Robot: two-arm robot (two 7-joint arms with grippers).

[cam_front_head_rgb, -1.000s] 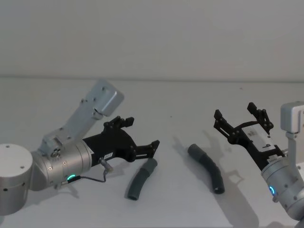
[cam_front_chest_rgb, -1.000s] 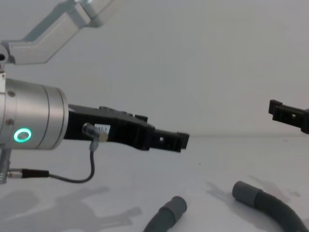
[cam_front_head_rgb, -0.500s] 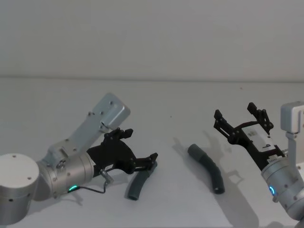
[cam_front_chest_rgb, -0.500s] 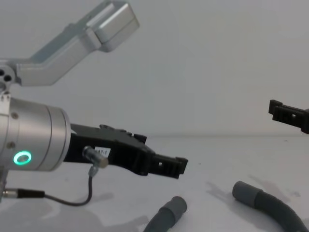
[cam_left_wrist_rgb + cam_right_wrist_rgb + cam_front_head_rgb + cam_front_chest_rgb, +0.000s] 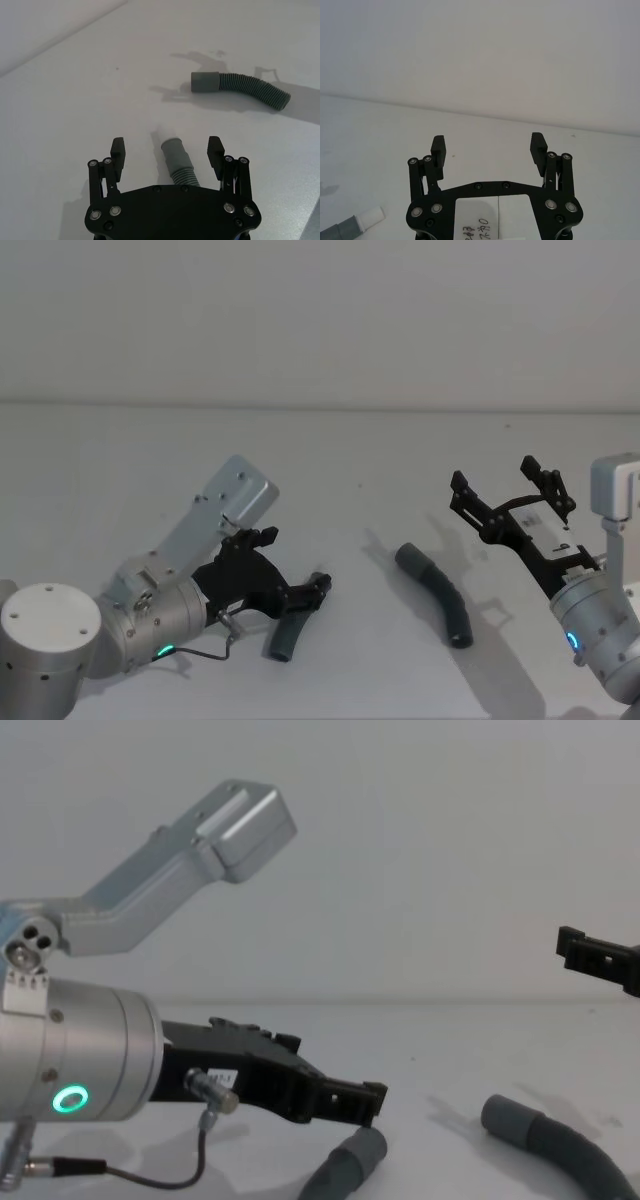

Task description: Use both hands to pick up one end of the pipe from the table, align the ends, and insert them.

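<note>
The pipe lies on the white table (image 5: pixel 330 460) in two dark grey ribbed sections. In the left wrist view, my left gripper (image 5: pixel 166 146) is open with its fingers either side of the smooth cuff (image 5: pixel 172 149) of the left section (image 5: pixel 284 636), not touching it. From the head it sits low over that end (image 5: pixel 292 562), and the chest view shows it just above the cuff (image 5: pixel 362 1148). The right section (image 5: pixel 442 596) curves away with its cuff (image 5: pixel 409 559) at the far end. My right gripper (image 5: pixel 495 476) hangs open above and to the right of it. A whitish spigot (image 5: pixel 371 218) pokes into the right wrist view.
A thin black cable (image 5: pixel 150 1178) loops below my left wrist. The table's far edge meets the white wall (image 5: pixel 320 320). Bare tabletop lies between the two sections and behind them.
My left gripper has come down and drawn back until its open fingers straddle the left section's cuff. The right gripper and both pipe sections have not moved.
</note>
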